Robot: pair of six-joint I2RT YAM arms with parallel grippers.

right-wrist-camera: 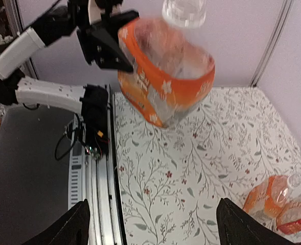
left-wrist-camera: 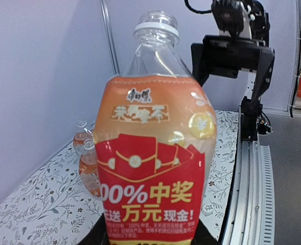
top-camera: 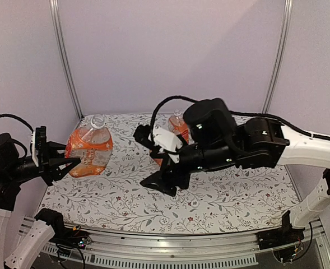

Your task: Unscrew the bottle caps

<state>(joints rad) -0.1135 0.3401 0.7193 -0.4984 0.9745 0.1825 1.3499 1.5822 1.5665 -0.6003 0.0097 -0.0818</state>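
**One neck bare, the rest unclear**

My left claw (top-camera: 64,159) is clamped on the body of the held bottle (top-camera: 89,147), a squat one w/ an orange label. It is lifted off the bench (top-camera: 232,196) at the left of the top view. Its neck (left-wrist-camera: 156,25) shows bare threads and the white collar ring, but no cap that I can see. All three views agree on that, so I judge this one done.

My right claw (right-wrist-camera: 158,227) stands wide w/ nothing between the fingers. It sits near frame centre in the top view, pointing toward the held bottle but well apart from it. The cap itself I can't find (not on the visible bench, not in either claw).

What's left: the other bottles (right-wrist-camera: 270,199) sit at the lower right of the right-wrist view. In the top view that is behind my right arm, near the back of the bench. I count two for sure, poss. a third. They are too small & blurred to tell if their caps are on.

So approx. one bottle done, the rest prob. open work. Next I'd expect to close my right claw on this bottle and let go with my left.
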